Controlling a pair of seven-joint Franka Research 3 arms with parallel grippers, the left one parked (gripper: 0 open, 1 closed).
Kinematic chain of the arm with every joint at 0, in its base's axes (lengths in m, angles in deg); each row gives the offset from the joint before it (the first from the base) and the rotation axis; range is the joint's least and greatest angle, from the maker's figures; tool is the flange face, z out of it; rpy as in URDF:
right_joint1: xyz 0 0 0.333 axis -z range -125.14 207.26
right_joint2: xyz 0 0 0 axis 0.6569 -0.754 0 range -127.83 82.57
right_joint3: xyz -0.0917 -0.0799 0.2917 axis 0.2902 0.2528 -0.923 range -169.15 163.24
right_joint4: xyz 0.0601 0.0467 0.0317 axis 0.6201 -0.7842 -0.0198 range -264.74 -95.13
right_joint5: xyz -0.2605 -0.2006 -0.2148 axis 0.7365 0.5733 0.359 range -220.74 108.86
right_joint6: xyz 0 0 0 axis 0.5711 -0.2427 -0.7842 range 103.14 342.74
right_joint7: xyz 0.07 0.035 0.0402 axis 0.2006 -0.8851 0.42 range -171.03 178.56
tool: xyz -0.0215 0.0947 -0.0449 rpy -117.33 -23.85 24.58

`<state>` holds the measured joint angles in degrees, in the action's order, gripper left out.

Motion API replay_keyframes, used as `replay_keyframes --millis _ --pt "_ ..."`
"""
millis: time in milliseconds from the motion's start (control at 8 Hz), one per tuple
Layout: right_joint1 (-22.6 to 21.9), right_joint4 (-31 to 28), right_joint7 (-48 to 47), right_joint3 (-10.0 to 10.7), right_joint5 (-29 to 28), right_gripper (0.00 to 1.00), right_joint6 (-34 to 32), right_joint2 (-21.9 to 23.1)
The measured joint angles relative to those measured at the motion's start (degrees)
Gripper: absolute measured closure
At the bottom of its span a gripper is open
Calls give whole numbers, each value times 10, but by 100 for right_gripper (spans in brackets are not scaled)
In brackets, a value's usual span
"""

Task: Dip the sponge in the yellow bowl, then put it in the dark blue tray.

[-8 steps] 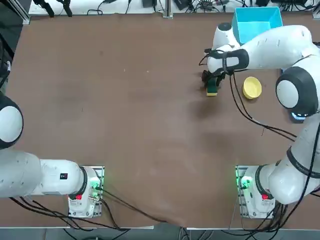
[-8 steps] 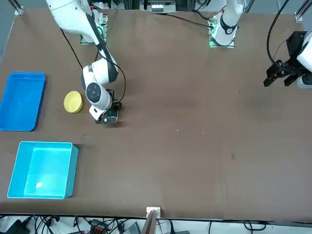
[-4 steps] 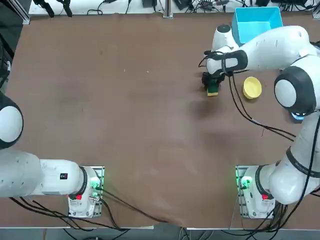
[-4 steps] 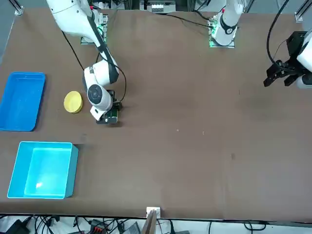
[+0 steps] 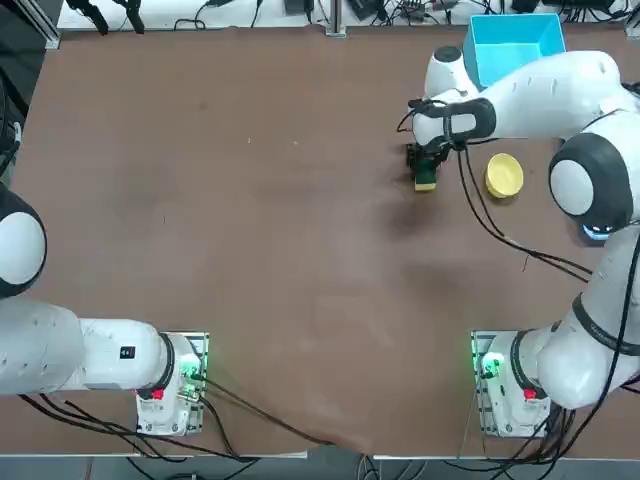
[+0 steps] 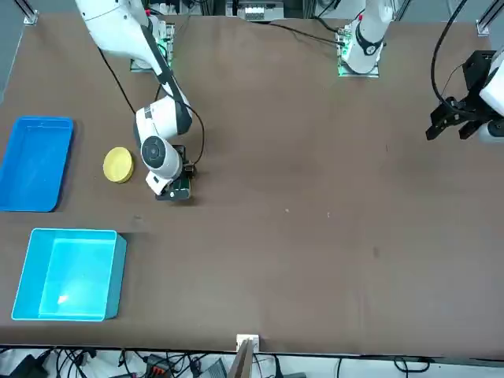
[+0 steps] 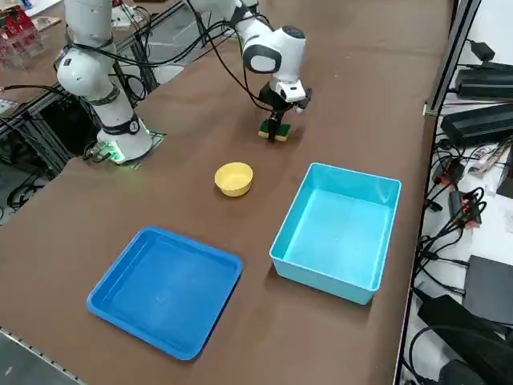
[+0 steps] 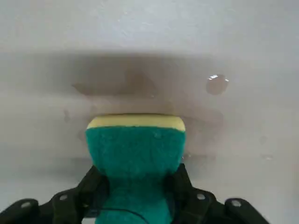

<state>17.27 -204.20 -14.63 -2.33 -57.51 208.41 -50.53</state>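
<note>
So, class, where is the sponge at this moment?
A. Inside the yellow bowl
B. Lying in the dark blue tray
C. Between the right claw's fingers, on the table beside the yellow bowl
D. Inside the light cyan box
C: the right claw grips the sponge on the table, apart from the yellow bowl.

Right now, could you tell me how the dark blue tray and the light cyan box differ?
The dark blue tray is shallow with a low rim; the light cyan box is deeper with taller walls. The tray is saturated blue, the box pale cyan. The tray sits nearer the right arm's base, the box at the table's far edge. Both are open-topped and hold nothing. The right pincer is at neither, closed on the sponge.
</note>
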Motion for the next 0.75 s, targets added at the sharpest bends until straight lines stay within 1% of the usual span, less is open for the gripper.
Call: replay_keyframes --millis 125,250,375,500,750 --pt "4 6 5 6 0 32 -39 15" --pt "19 14 26 10 1 32 -100 39" --pt "46 23 65 13 4 33 -169 63" --pt "74 27 101 16 7 33 -216 80" --pt "124 27 155 25 11 33 -253 86"
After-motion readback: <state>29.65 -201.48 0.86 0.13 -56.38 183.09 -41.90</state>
